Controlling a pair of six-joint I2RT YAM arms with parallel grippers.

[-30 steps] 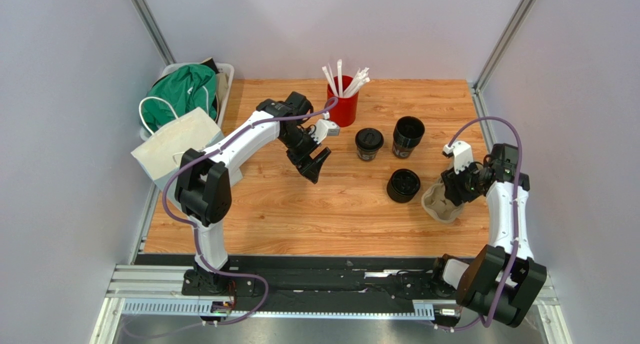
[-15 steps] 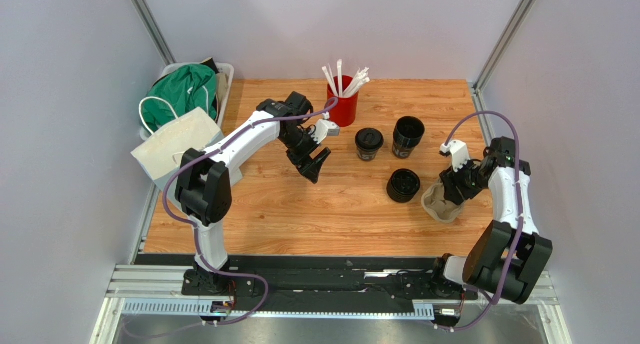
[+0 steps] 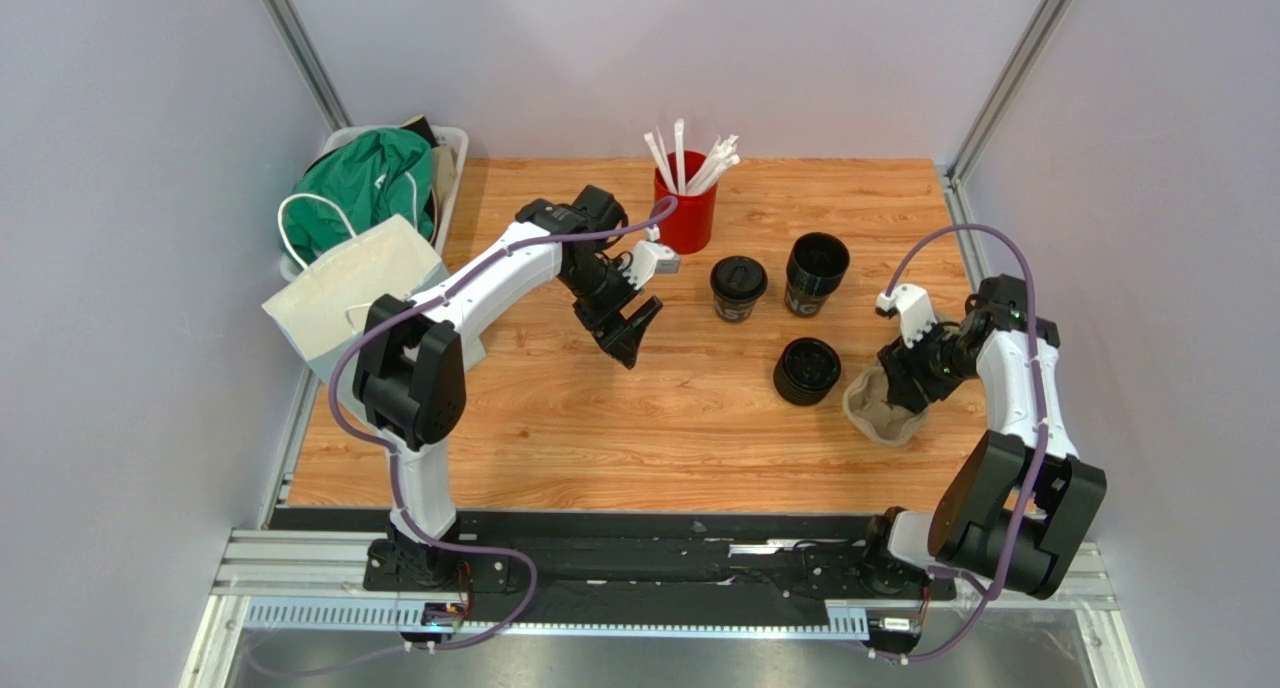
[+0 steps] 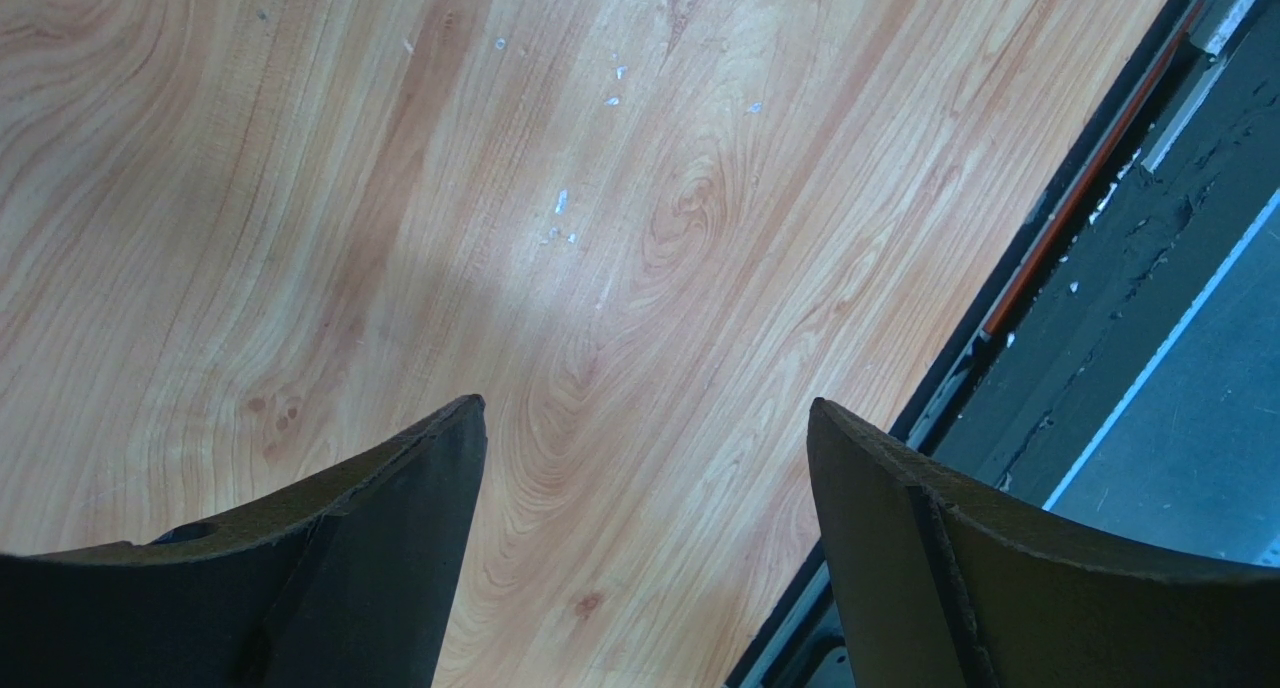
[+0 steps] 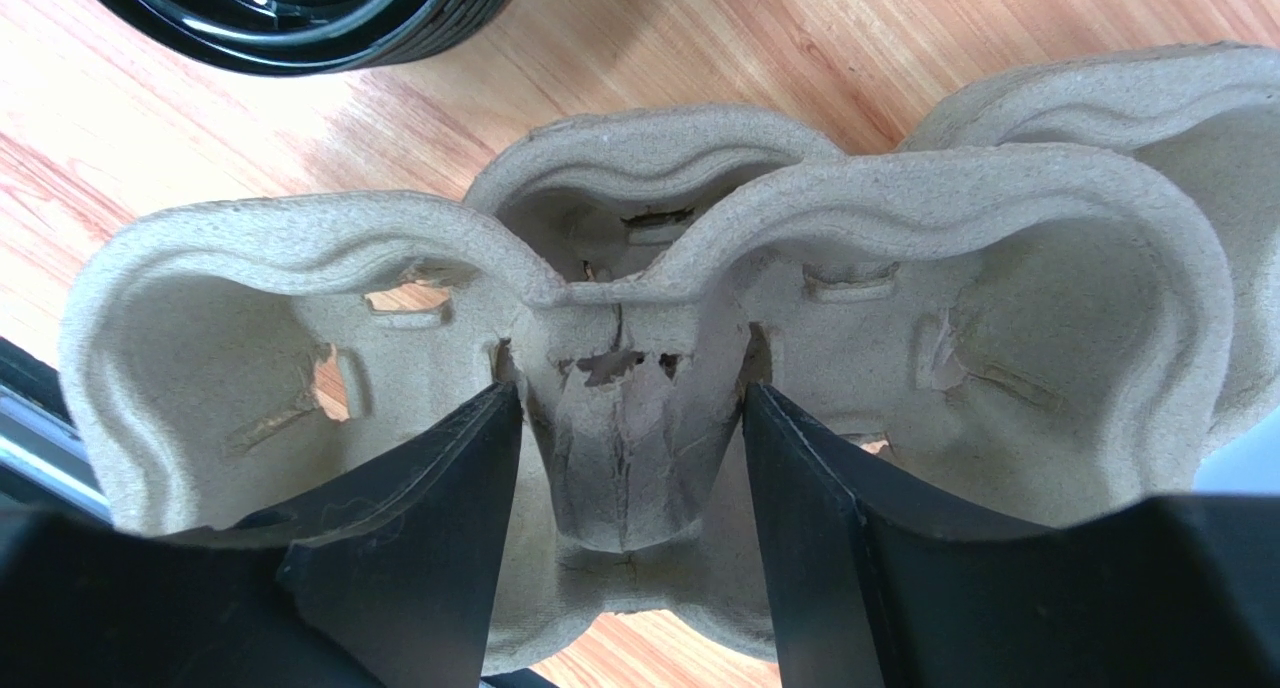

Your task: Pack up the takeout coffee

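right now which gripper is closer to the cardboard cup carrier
Right. The right gripper is at the carrier, fingers either side of its middle ridge. The left gripper hangs over the table, to the left of the black cups.

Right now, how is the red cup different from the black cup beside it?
The red cup is red; the black cup is black. The red cup is open, with white straws sticking out; the black cup has a round lid on. The red cup stands farther back, the black cup a bit nearer the front. Both stand upright on the wooden table.
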